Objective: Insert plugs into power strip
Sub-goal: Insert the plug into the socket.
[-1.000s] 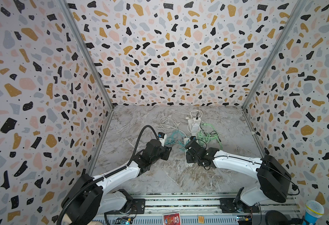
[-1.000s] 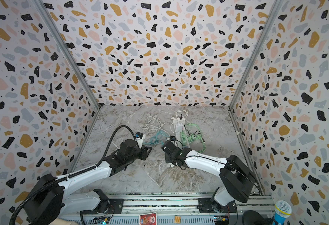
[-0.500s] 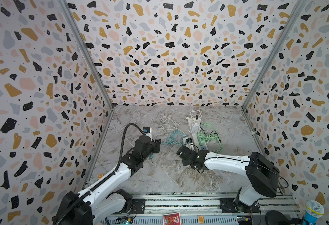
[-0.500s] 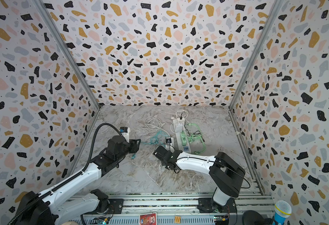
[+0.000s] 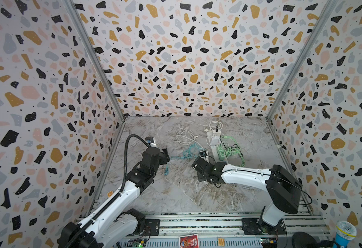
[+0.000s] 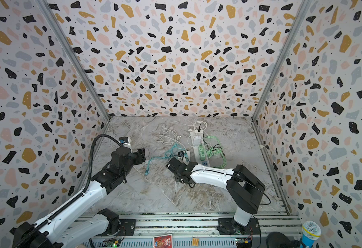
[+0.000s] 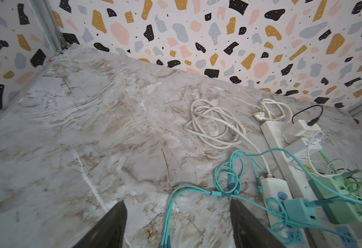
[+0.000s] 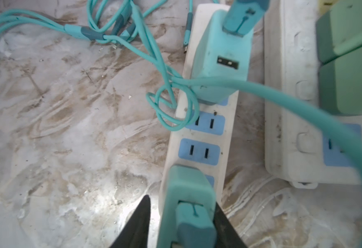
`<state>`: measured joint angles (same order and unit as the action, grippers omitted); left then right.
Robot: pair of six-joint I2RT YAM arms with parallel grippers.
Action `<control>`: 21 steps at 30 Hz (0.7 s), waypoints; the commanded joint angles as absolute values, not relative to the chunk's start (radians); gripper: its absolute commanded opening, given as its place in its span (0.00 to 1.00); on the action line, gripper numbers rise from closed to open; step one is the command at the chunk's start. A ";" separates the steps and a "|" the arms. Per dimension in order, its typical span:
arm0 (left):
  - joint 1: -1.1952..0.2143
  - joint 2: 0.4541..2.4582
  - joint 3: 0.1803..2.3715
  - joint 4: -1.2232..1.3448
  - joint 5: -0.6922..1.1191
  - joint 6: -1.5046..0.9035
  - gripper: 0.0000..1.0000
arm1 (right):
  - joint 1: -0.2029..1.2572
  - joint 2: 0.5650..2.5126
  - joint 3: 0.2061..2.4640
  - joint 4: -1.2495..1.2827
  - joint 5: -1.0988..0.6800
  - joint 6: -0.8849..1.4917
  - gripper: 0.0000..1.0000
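Hovering low over the small power strip, the right tool straddles a teal plug standing upright on the strip's end socket. Its jaws are just parted: one finger is clear of the plug's side, the other right against it, so there's no real clamp. Two bare blue sockets separate that one from a second teal plug further along. Mint green plugs stand in the long power strip just beside. The left tool hangs well apart, jaws wide, gripping nothing, with a teal cable lying on the bench beneath.
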<state>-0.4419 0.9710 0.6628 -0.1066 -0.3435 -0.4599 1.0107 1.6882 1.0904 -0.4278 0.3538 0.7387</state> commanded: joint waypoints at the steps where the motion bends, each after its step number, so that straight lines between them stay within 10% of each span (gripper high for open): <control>1: -0.436 0.955 0.719 -0.128 -0.432 -0.447 0.86 | 0.991 1.657 1.176 -0.499 0.340 0.660 0.54; 5: -0.433 0.950 0.735 -0.153 -0.525 -0.426 0.99 | 0.965 1.609 1.193 -0.526 0.301 0.640 0.67; 21: -0.384 1.068 0.734 0.156 -1.075 -0.245 0.99 | 0.633 1.232 1.022 -0.427 0.260 0.479 0.81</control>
<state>-0.3973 1.0668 0.7609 -0.0502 -0.9318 -0.3706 0.7235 1.2774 1.0302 -0.4877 0.2672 0.5659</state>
